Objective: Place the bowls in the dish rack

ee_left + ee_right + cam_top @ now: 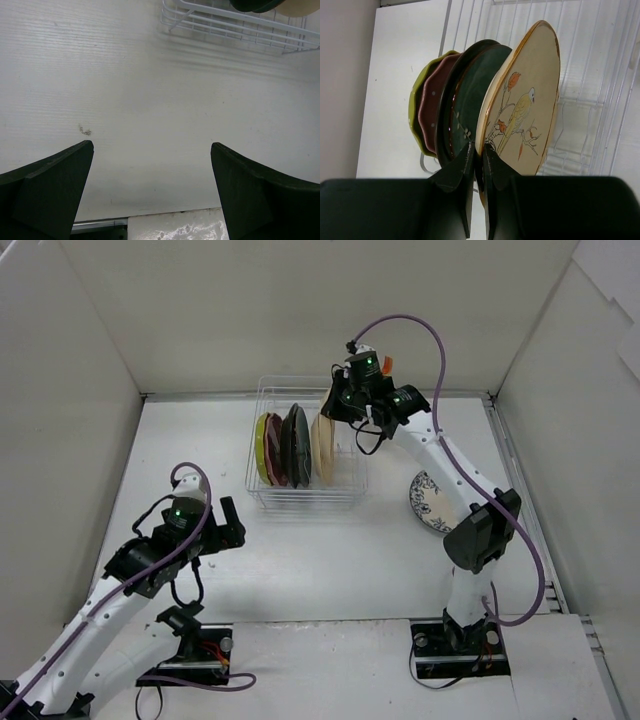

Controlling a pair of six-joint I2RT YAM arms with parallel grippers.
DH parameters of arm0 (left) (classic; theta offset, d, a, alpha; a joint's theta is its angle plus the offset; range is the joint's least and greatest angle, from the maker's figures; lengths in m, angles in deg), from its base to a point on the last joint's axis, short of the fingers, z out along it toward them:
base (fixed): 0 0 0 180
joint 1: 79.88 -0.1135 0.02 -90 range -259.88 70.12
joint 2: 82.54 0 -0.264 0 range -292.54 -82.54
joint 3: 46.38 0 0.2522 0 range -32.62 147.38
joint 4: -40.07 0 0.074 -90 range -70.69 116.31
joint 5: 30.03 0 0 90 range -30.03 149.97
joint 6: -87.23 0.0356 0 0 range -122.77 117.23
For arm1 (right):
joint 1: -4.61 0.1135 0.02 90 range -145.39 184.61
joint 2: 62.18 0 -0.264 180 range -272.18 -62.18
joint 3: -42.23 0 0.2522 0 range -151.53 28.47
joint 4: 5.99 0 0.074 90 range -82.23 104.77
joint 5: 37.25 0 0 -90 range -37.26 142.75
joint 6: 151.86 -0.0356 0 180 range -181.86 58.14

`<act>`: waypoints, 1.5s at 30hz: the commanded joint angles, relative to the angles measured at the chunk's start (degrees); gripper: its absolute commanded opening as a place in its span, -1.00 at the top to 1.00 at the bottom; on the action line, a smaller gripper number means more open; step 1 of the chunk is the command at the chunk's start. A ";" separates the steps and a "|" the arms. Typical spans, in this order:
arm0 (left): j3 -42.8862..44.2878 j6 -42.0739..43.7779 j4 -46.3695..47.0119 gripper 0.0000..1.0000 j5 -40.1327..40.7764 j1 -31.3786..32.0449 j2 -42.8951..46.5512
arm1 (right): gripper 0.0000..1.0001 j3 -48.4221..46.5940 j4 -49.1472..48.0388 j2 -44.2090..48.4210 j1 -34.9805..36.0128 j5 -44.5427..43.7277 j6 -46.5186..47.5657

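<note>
cream bird bowl (pixel 525 95), rim pinched in right hand (pixel 479 149)

The bird-print bowl (pixel 525 100) is glossy glazed ceramic; the dish rack (pixel 585 102), thin white-coated wire. The bench (pixel 150 90) is matt white, faintly ridged; the left claw (pixel 152 147), matt black plastic.

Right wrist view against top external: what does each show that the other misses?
Only right wrist: the bird print on the cream bowl, with the fingers of the right gripper pinching its rim. Only top external: a blue-patterned bowl lying on the table right of the dish rack, and the left gripper. Both: the lime green bowl, pink bowl and dark bowls standing on edge in the rack.
</note>
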 commanded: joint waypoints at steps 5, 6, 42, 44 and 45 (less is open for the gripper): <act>0.64 1.87 2.15 -0.99 -0.71 -0.35 -0.60 | 1.00 5.04 -15.36 2.04 -1.34 3.87 -0.21; 0.55 1.96 2.23 -0.99 -0.62 -0.87 -0.69 | 1.00 6.71 -15.97 2.21 -1.77 4.31 -0.12; 3.01 6.52 6.10 -0.99 -5.10 -4.74 -5.17 | -0.40 32.61 -6.76 26.11 -2.92 -20.36 16.93; 2.92 7.05 6.36 -0.99 -5.63 -5.27 -5.26 | -0.42 36.24 -3.68 29.45 -2.92 -27.19 18.51; 2.92 7.75 6.54 -0.99 -5.80 -5.97 -5.26 | -0.42 39.47 -2.63 30.33 -2.92 -28.98 18.78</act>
